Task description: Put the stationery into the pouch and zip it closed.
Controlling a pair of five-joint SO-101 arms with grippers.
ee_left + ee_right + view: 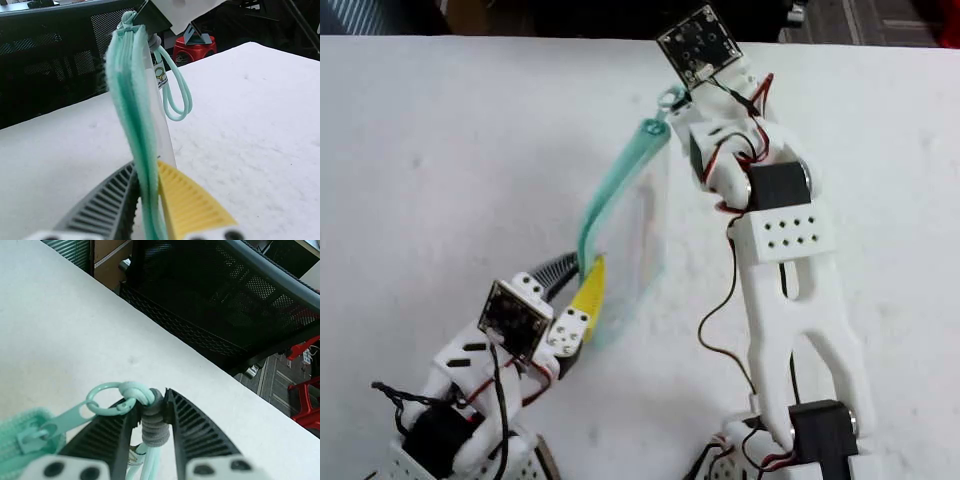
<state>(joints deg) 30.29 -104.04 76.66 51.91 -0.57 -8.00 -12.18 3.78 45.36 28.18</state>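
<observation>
Mid-table between your two arms: the pouch (638,235), strung gripper to gripper. Look: clear plastic body, fuzzy mint-green zip band (605,195) along one long edge. At one end there's a matching pull (62,420) with a ring (89,399), a mint cord (177,95) looped through the ring, and a grey bead (152,425) on the cord. From the left wrist view, the two zip tapes sit pressed together along the whole run you can see. Contents: can't tell through the plastic.

Orientation: long axis runs diagonally in the high view, near end at the left arm, far end up at the right arm. Band bows outward, away from the right arm; clear body lies on the right arm's side of it. Pull end points toward the far edge of the table (440,150).

Left gripper (582,283): grey and yellow fingers (190,205) pinched narrow on the pouch at the near end of the zip band. Right gripper (676,102): black fingers (195,430) clamped on the bead, right beside the ring. Pull sticks out just outside them, not gripped.
</observation>
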